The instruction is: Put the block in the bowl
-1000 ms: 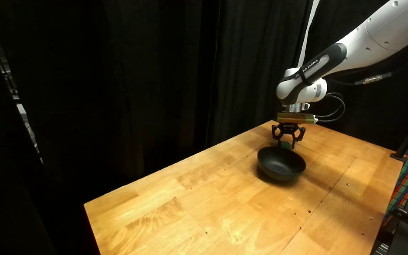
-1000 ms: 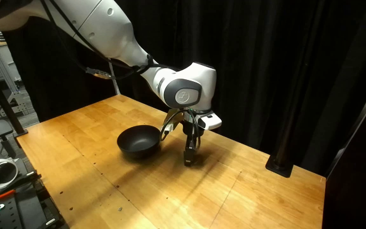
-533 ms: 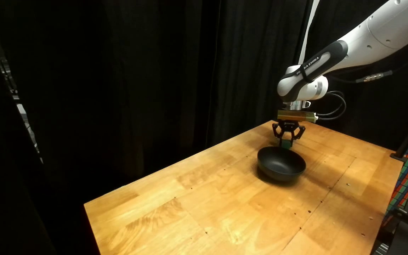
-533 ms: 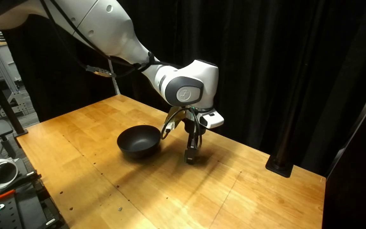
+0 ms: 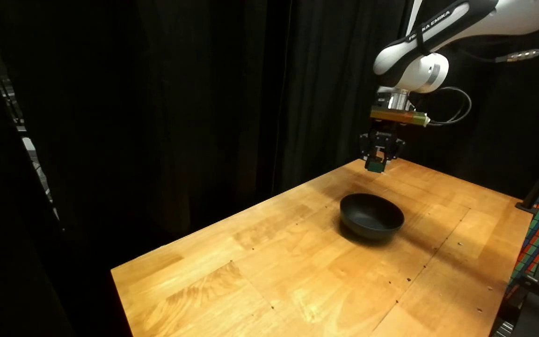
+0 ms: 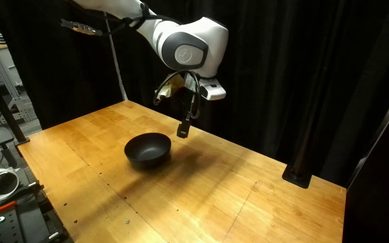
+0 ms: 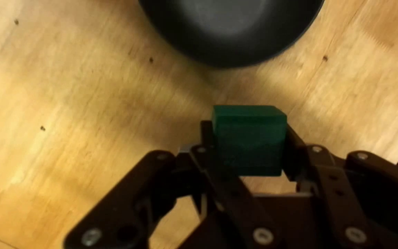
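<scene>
Fingers [image 7: 295, 152] clamped on the green block [image 7: 249, 141] are lifting it off the tabletop [image 5: 297, 276], on the far side of the black bowl [image 5: 371, 217] in an exterior view; the grasp is apparently holding, placement pending.

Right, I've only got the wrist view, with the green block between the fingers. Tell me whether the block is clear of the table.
Observer: Clear. In an exterior view the gripper holds the block up off the table.
Operator: My picture cuts the bowl off at the top. Give me the rest.
Observer: In both exterior views the bowl shows its full round rim.
Operator: Now check for anything standing at the table's edge.
Observer: In an exterior view a black post stands at one edge.
</scene>
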Controlling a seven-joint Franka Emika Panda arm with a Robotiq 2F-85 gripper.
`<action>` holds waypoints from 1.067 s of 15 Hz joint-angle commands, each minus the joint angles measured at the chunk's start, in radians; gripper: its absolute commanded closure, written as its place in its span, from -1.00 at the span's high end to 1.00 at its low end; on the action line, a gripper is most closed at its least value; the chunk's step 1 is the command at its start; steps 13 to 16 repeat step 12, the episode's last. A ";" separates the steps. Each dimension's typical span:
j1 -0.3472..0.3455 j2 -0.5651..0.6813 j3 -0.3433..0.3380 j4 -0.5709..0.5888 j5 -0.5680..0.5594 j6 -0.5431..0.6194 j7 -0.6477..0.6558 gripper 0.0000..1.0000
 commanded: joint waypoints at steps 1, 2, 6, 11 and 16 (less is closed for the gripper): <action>0.014 -0.124 0.023 -0.157 0.058 -0.028 -0.050 -0.57; 0.027 -0.144 0.022 -0.201 0.055 -0.006 -0.048 -0.57; 0.046 -0.193 0.024 -0.294 0.045 -0.049 -0.065 0.71; 0.026 -0.340 0.019 -0.387 0.114 -0.077 -0.116 1.00; 0.026 -0.369 0.012 -0.412 0.129 -0.066 -0.102 1.00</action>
